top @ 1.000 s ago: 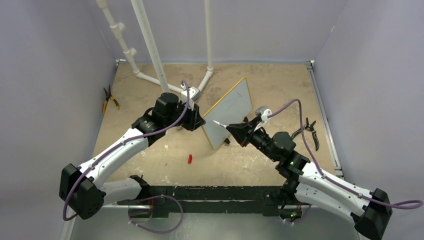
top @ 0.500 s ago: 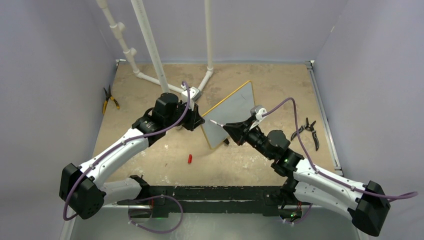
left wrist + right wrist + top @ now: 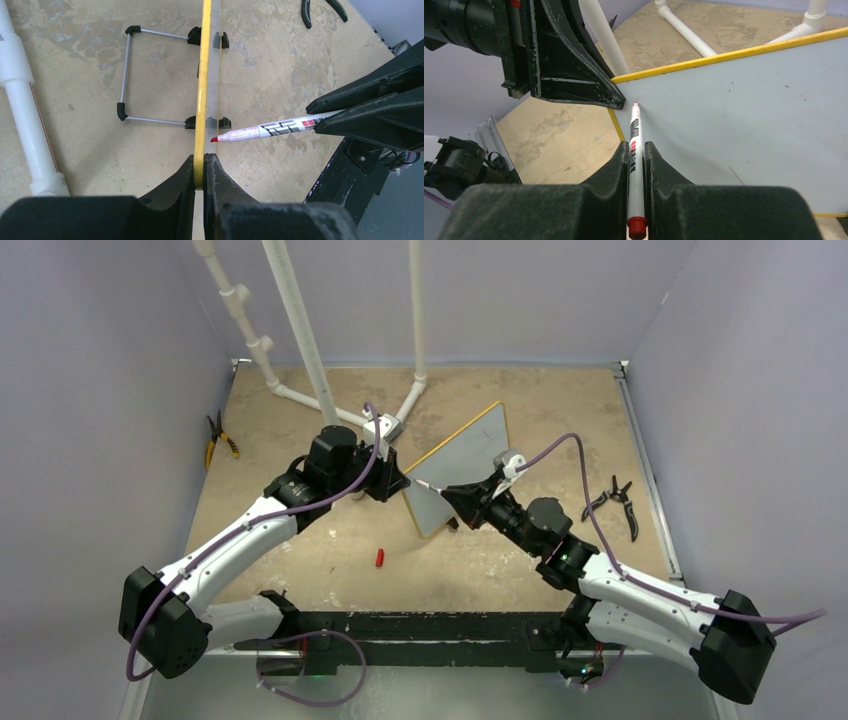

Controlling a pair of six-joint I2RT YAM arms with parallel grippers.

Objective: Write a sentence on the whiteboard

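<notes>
The whiteboard stands on edge mid-table, with a yellow frame and a blank white face; no red sentence shows on it. My left gripper is shut on the yellow frame's near end. My right gripper is shut on a white marker with a red tip. The tip sits at the board's face, close to the corner held by the left fingers. I cannot tell whether it touches. The board's wire stand lies behind it.
A red marker cap lies on the table in front of the board. Yellow-handled pliers are at far left and black pliers at right. White PVC pipes stand at the back.
My right arm has reached further left, bringing the marker tip closer to the board's near corner. The board swung slightly. The left arm has stayed put.
</notes>
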